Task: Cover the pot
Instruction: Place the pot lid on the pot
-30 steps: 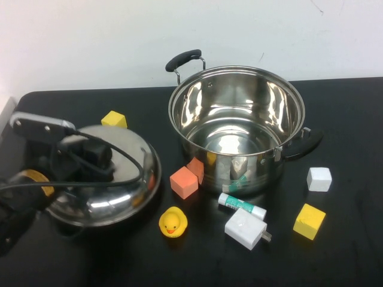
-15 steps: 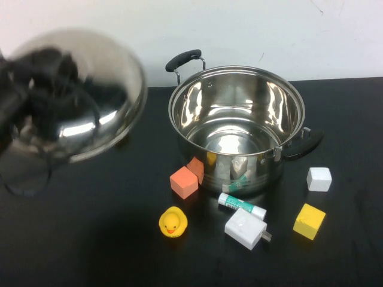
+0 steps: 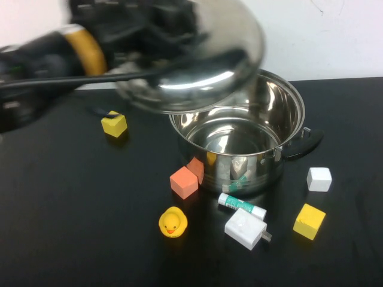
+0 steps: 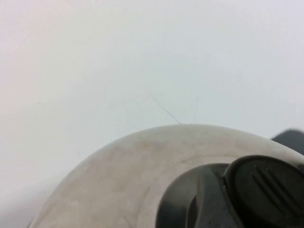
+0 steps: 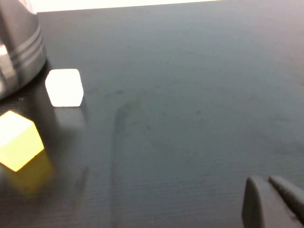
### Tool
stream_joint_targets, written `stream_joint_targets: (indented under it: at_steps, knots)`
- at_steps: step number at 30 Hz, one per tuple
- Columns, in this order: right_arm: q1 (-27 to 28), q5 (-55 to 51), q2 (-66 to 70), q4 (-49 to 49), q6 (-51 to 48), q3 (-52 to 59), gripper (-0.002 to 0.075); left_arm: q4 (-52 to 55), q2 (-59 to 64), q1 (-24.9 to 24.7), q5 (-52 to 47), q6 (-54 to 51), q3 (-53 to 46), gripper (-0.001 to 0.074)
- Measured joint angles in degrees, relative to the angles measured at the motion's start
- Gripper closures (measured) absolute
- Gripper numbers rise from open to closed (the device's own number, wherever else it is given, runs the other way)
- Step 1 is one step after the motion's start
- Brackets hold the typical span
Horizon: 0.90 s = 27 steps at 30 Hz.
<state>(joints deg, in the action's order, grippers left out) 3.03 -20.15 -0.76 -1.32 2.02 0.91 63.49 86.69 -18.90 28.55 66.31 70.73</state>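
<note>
lid (image 3: pixel 197 57) motion-blurred, hiding pot (image 3: pixel 239 140) far rim

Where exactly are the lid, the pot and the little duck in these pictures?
lid (image 3: pixel 197 66), high view, on its shiny dome, held up by the left gripper.
pot (image 3: pixel 239 134), high view, on its bare inner floor.
duck (image 3: pixel 173 222), high view, on its yellow body.
</note>
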Motion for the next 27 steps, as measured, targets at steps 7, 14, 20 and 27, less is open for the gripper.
stream_joint_targets:
  at_steps: [7, 14, 20, 27]
  knots:
    - [0.0, 0.0, 0.0, 0.0, 0.0, 0.0, 0.0728, 0.77, 11.15, -7.41, -6.35, -1.71, 8.68, 0.0402]
    - [0.0, 0.0, 0.0, 0.0, 0.0, 0.0, 0.0728, 1.33, 17.9, -7.63, -6.75, -4.8, 10.04, 0.0402]
    - [0.0, 0.0, 0.0, 0.0, 0.0, 0.0, 0.0728, 1.33, 20.69, -7.63, -4.17, -8.25, 10.33, 0.0402]
    - [0.0, 0.0, 0.0, 0.0, 0.0, 0.0, 0.0728, 0.69, 22.66, -7.71, -2.48, -8.89, 11.39, 0.0402]
